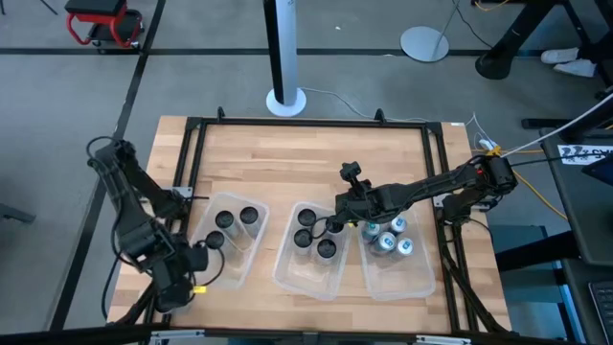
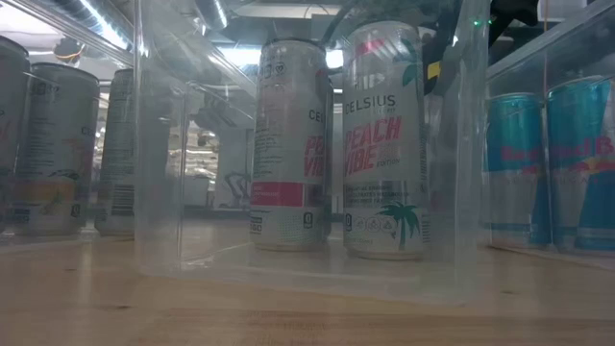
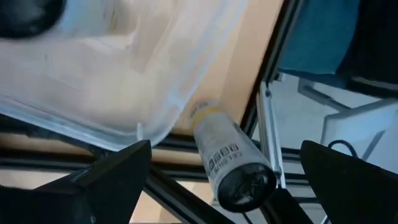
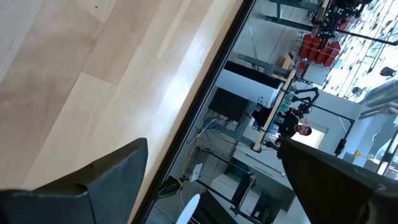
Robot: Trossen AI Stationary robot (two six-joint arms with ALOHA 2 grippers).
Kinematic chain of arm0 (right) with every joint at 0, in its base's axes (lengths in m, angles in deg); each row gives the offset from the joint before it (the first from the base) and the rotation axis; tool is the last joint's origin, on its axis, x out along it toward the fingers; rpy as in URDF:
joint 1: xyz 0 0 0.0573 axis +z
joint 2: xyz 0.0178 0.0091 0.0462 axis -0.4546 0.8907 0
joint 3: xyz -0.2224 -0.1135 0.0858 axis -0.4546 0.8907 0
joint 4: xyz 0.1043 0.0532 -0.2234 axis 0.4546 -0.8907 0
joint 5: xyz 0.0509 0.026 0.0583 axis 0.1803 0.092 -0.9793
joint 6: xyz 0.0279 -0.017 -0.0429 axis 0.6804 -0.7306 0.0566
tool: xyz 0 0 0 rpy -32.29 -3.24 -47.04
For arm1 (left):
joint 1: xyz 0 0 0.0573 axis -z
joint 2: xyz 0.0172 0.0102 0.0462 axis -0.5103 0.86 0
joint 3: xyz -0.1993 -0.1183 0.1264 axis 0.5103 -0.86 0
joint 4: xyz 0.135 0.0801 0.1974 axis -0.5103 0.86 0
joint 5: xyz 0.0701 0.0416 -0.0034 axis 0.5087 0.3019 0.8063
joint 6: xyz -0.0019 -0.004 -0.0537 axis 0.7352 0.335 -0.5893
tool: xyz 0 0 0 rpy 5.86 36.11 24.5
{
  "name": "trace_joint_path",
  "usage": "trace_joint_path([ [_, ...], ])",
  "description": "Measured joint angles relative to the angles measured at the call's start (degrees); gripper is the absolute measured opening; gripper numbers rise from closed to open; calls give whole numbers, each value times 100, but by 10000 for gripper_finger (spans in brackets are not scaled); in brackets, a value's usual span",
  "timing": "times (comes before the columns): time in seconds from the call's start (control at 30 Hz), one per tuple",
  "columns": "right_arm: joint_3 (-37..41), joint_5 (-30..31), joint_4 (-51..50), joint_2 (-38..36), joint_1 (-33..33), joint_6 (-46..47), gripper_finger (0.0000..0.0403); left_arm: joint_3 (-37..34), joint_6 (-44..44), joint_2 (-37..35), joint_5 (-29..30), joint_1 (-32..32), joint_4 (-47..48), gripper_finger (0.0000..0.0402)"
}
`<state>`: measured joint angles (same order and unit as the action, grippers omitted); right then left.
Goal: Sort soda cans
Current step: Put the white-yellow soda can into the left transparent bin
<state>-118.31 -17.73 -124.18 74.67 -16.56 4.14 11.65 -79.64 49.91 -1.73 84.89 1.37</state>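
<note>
A light wooden table (image 1: 306,163), edged by a black metal frame (image 1: 192,153), carries three clear plastic bins along its near side: a left bin (image 1: 251,251), a middle bin (image 1: 287,273) and a right bin (image 1: 421,283), set side by side. The far half shows bare wood.

The bench (image 1: 316,172) is pale wood, smooth and faintly sheened — framed in matt black metal. Bins (image 1: 308,264) are clear glossy plastic; the cans (image 2: 384,144) inside — printed metal, satin.
</note>
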Motion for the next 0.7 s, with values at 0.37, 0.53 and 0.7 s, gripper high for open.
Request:
trace_joint_path([
  [0.37, 0, -13, 39, 0, 0, -6, 364, -2, -1510, 48, 618, 1353, -30, 399],
  [0.53, 0, -14, 40, 0, 0, -6, 364, -2, -1985, 207, 809, 1667, -362, 399],
  [0.7, 0, -15, 46, 0, 0, -6, 364, -4, -2221, 430, 872, 1738, -455, 399],
])
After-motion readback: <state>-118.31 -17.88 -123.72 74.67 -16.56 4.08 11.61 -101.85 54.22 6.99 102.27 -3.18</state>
